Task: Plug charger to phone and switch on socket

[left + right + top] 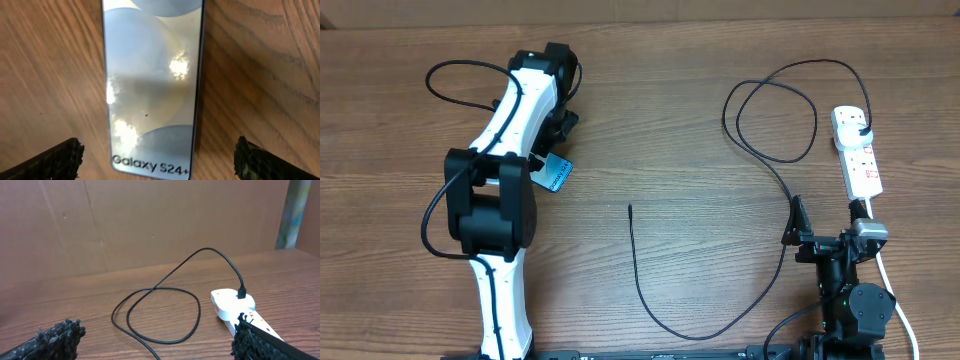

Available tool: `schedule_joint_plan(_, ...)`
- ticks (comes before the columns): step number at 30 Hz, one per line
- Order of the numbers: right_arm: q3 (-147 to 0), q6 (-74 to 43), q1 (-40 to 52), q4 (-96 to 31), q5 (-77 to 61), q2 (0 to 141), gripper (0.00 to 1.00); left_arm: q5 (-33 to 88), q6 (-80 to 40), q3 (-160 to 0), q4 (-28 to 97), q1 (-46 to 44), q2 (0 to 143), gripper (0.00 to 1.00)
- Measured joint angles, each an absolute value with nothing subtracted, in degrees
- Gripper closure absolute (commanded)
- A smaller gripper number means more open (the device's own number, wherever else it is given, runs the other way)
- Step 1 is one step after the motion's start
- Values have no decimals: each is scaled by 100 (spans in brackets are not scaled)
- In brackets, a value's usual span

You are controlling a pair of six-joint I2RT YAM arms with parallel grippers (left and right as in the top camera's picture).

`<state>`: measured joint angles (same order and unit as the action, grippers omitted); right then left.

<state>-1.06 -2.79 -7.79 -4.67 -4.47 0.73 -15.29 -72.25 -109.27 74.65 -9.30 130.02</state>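
— Brown wood-grain tabletop (pixel 670 120) all round, and what behind it?

— A plain brown panelled wall (pixel 150 220), seen past the right gripper (pixel 155 340). A grey-green upright strip stands at that view's far right edge.

— The biggest thing on the table?

— The white and black left arm (pixel 510 130), which covers most of what lies under it from overhead. Only a blue corner of the phone (pixel 557 175) peeks out beside it.

— And the left gripper (pixel 157 162)?

— Spread wide and holding nothing. The phone lies flat right beneath it, between the two fingers and touching neither, with "Galaxy S24+" readable at the near end.

— The right one?

— Also wide open and empty. The white power strip (pixel 235 307) lies ahead of it, towards its right finger. Whether the red switches are on, I cannot tell.

— The charger cable (pixel 650 290)?

— Its black plug (pixel 242 293) sits in the strip's far end. The cable loops ahead of the right gripper, runs just beside its left finger, then curves across to a free tip (pixel 630 207) between the two grippers, well apart from the phone.

— Anything else?

— A white cord (pixel 895 290) trails back from the strip past the right gripper.
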Motion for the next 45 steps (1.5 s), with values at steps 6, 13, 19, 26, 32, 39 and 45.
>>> schedule_joint_plan(6,-106,-279,-777,-469,-447,73,0,-1533,-7225,-10927,7741,-930,12879,0)
schedule_joint_plan(13,-106,-279,-777,-469,-447,73,0,-1568,-7223,-10927,7909,-930,12554,0)
schedule_joint_plan(19,-106,-281,-779,-469,-445,73,0,-1848,-7295,-10899,7909,-1055,11913,0)
schedule_joint_plan(26,-106,-281,-777,-471,-447,73,0,-2130,-7308,-10173,6805,-1278,11679,0)
schedule_joint_plan(32,-106,-276,-777,-471,-447,73,0,-1852,-7203,-9498,6405,-1173,11690,0)
schedule_joint_plan(39,-106,-279,-777,-471,-447,73,0,-1747,-7430,-9450,6178,-1109,11690,0)
schedule_joint_plan(45,-106,-276,-777,-467,-445,73,0,-1448,-7666,-9120,5572,-1020,11690,0)
